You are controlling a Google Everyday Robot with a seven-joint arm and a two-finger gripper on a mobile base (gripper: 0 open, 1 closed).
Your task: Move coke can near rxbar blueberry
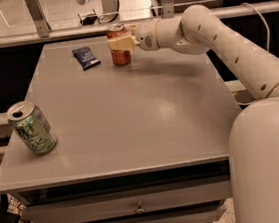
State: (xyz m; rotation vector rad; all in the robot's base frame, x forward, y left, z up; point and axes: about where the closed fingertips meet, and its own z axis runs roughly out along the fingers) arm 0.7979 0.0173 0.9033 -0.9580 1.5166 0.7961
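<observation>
The coke can (pixel 120 55), red with a silver top, stands upright at the far side of the grey table (pixel 131 124). My gripper (pixel 120 42) reaches in from the right and is shut on the can's upper part, with one pale finger across its front. The can's base appears to rest on the table top. The rxbar blueberry (pixel 86 57), a flat dark blue wrapper, lies just left of the can with a small gap between them.
A green-and-white patterned can (pixel 32 128) stands tilted near the table's left front edge. A railing and dark gap run behind the table. My arm (pixel 222 38) spans the far right side. Drawers sit below the front edge.
</observation>
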